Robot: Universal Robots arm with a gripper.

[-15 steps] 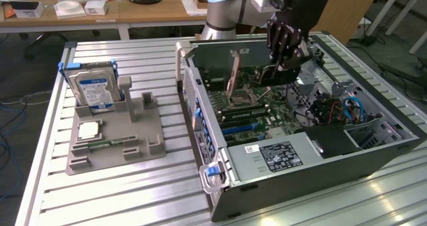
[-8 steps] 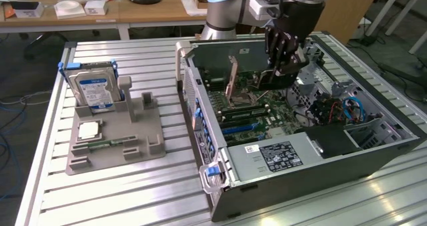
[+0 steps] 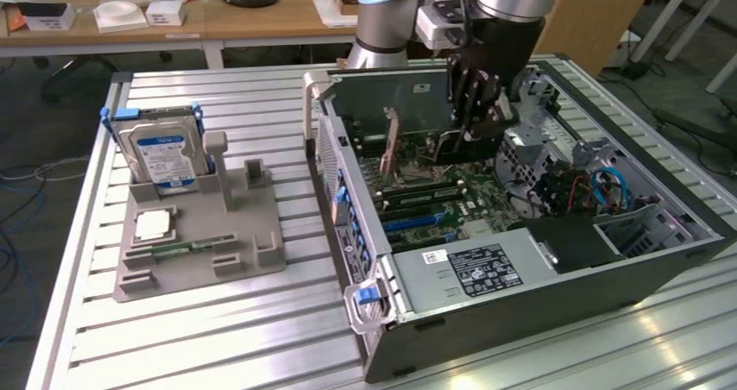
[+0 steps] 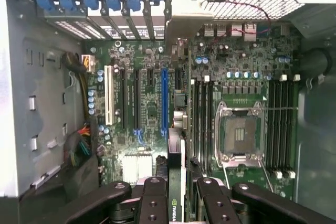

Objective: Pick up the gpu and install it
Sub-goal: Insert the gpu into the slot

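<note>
Hanging over the motherboard [image 4: 147,114], the graphics card [image 4: 175,156] is clamped edge-on by the gripper [image 4: 178,190], its edge just beside the blue slot [image 4: 164,98], with the case walls [image 4: 31,103] well apart.

A slatted metal table [image 3: 207,338] stands on a grey floor [image 3: 47,140] — behind it a wooden desk [image 3: 271,23] with white boxes [image 3: 121,15]; cables [image 3: 23,176] lie on the floor.

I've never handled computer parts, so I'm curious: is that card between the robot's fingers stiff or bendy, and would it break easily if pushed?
Probably stiff: the gpu runs straight between the fingers without sagging. Likely light, being so thin. Perhaps fragile if forced: it hangs over a motherboard crowded with small parts and narrow slots.
</note>
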